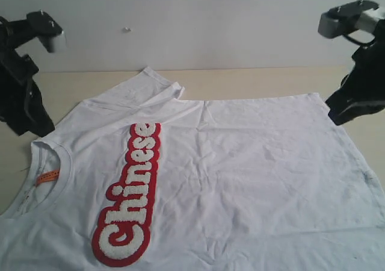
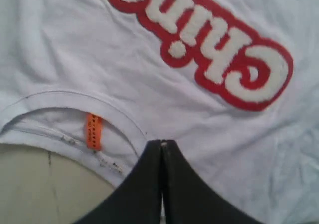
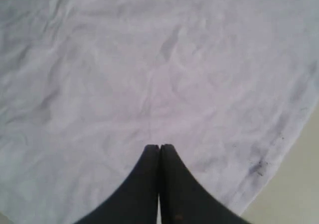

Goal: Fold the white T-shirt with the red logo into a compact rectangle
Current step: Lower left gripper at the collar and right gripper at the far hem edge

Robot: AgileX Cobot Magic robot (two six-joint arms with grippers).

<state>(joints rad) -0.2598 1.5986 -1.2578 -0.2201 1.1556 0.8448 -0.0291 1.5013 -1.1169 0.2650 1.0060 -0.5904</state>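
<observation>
Exterior view: white T-shirt (image 1: 252,174) long axis left-right, collar (image 1: 65,162) pointing left.

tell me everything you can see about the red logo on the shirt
The long red fuzzy logo patch has a plush, towel-like look and carries puffy white letters reading "Chinese". It lies flat and fully exposed across the chest of the wrinkled white short-sleeved T-shirt, which is spread out unfolded. Nothing but the shirt touches it.

Exterior oblique over T-shirt (image 1: 252,174) (wrist cameras close above)
</observation>
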